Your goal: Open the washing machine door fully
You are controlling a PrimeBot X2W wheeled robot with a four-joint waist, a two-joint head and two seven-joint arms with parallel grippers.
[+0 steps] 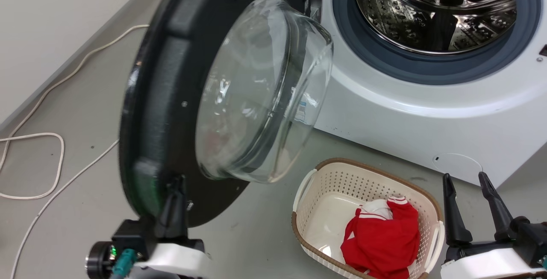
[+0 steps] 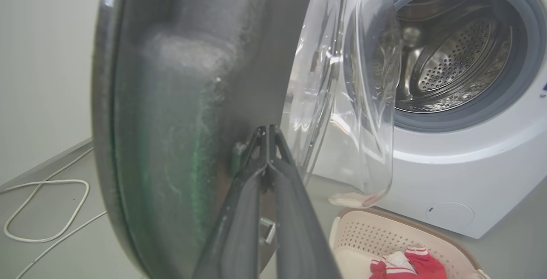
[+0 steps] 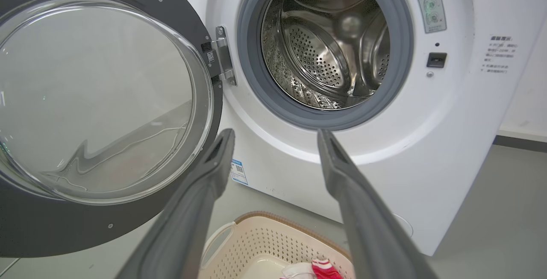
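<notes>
The washing machine door (image 1: 158, 99) stands swung out to the left of the white washing machine (image 1: 427, 116), its clear glass bowl (image 1: 256, 91) bulging toward the drum (image 1: 436, 10). My left gripper (image 1: 179, 181) is shut, its fingertips against the door's black inner face near the lower rim. In the left wrist view the gripper (image 2: 267, 128) touches the door (image 2: 171, 99) just left of the glass. My right gripper (image 1: 465, 176) hangs open at the lower right, apart from the machine. In its wrist view the gripper (image 3: 274, 133) points at the machine (image 3: 427, 163), with the door (image 3: 85, 232) on the left.
A beige laundry basket (image 1: 367, 176) with red and white clothes (image 1: 384, 236) sits on the grey floor below the drum opening, between the two grippers. White cable (image 1: 42, 142) loops on the floor at left, along a pale wall (image 1: 51, 14).
</notes>
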